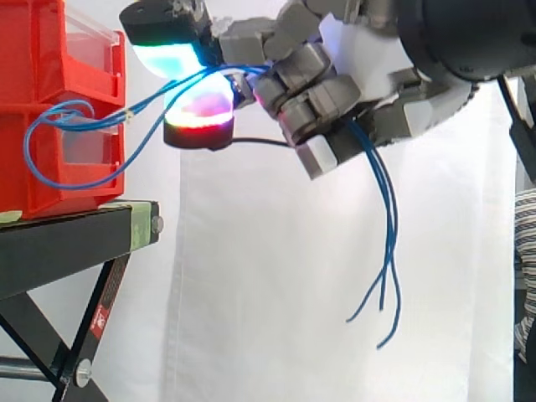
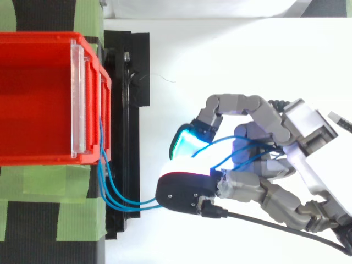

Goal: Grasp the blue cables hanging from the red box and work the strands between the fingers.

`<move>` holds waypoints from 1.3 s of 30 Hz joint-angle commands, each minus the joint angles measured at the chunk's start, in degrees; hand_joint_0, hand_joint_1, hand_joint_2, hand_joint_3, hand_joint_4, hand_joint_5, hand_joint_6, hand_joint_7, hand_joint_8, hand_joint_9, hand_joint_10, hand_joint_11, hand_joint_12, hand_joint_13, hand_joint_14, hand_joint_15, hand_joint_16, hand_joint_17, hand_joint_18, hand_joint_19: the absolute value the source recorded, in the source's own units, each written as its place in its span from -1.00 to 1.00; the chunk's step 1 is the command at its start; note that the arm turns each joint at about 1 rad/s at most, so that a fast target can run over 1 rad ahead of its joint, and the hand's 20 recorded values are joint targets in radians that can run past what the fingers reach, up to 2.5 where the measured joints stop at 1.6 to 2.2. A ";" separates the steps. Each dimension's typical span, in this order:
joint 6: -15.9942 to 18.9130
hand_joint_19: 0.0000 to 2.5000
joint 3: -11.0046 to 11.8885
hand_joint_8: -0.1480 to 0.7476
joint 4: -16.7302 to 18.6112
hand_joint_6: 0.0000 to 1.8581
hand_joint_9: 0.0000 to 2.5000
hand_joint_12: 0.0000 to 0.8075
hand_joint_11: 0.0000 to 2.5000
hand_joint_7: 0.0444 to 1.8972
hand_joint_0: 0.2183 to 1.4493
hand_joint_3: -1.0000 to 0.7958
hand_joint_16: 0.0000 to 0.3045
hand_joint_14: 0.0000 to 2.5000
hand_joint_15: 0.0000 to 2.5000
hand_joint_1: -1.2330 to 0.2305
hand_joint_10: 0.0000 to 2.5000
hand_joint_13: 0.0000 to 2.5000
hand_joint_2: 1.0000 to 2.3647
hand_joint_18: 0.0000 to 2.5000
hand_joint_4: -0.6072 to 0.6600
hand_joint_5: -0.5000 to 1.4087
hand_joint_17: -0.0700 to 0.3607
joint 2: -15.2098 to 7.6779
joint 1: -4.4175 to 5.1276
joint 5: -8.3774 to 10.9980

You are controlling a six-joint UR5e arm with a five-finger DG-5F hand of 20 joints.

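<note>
Thin blue cables loop out of the front of the stacked red bins and run right into my hand. The strands pass between two glowing pads and through the curled fingers, then their loose ends dangle below the palm. From above, the cables leave the red bin and curve into the hand, whose fingers and thumb are curled round them. The hand hangs in the air to the right of the bins.
The bins rest on a black stand with green tape on its top and slanted legs below. A white curtain hangs behind. A striped sleeve shows at the right edge.
</note>
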 commanded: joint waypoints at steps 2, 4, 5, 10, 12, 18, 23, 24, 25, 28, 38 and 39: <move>-3.55 -0.05 0.53 0.19 0.43 0.03 -0.21 0.04 1.00 0.28 0.12 -0.59 -0.70 1.00 0.31 -0.14 1.00 -0.14 -0.98 0.17 0.34 -0.31 -0.19 2.48 -0.39 -0.78; -3.72 -0.05 0.62 0.19 0.96 0.03 -0.21 0.04 1.00 0.28 0.12 -0.59 -0.70 1.00 0.31 -0.14 1.00 -0.14 -0.98 0.17 0.34 -0.31 -0.19 2.92 -0.30 -1.14; -3.72 -0.05 0.53 0.19 1.40 0.03 -0.21 0.04 1.00 0.28 0.12 -0.59 -0.70 1.00 0.31 -0.14 1.00 -0.14 -0.98 0.17 0.34 -0.31 -0.19 3.27 -0.39 -1.40; -3.02 -0.05 0.53 0.19 3.95 0.04 -0.21 0.04 1.00 0.26 0.12 -0.59 -0.70 1.00 0.31 -0.14 1.00 -0.14 -0.98 0.17 0.34 -0.31 -0.19 4.15 -0.39 -1.93; -2.05 -0.05 0.53 0.19 6.14 0.03 -0.21 0.04 1.00 0.27 0.12 -0.59 -0.70 1.00 0.31 -0.14 1.00 -0.14 -0.98 0.17 0.34 -0.31 -0.19 4.41 -0.30 -2.02; 1.73 -0.05 0.53 0.19 15.20 0.03 -0.21 0.04 1.00 0.27 0.12 -0.59 -0.70 1.00 0.31 -0.14 1.00 -0.14 -0.98 0.17 0.34 -0.31 -0.19 5.12 0.05 -1.22; 6.12 -0.05 0.53 0.19 17.39 0.03 -0.21 0.04 1.00 0.28 0.12 -0.59 -0.70 1.00 0.31 -0.14 1.00 -0.14 -0.98 0.17 0.34 -0.31 -0.19 5.12 0.23 0.89; 6.91 -0.05 0.53 0.19 17.39 0.03 -0.21 0.04 1.00 0.28 0.12 -0.59 -0.70 1.00 0.31 -0.14 1.00 -0.14 -0.98 0.17 0.34 -0.31 -0.19 5.12 0.31 1.32; 8.32 -0.05 0.53 0.19 17.48 0.03 -0.21 0.04 1.00 0.28 0.12 -0.59 -0.70 1.00 0.31 -0.14 1.00 -0.14 -0.98 0.17 0.34 -0.31 -0.19 5.12 0.49 2.12; 11.92 -0.05 0.53 0.19 17.75 0.03 -0.21 0.04 1.00 0.27 0.12 -0.58 -0.70 1.00 0.31 -0.14 1.00 -0.14 -0.98 0.17 0.34 -0.31 -0.19 5.03 1.02 3.26; 21.68 -0.05 -1.05 0.19 14.67 0.04 -0.21 0.04 1.00 0.26 0.12 -0.58 -0.70 1.00 0.31 -0.14 1.00 -0.14 -0.98 0.17 0.34 -0.31 -0.19 4.68 3.30 3.17; 21.94 -0.05 -1.40 0.19 14.93 0.03 -0.21 0.04 1.00 0.27 0.12 -0.59 -0.70 1.00 0.31 -0.14 1.00 -0.14 -0.98 0.17 0.34 -0.31 -0.19 4.59 3.48 3.17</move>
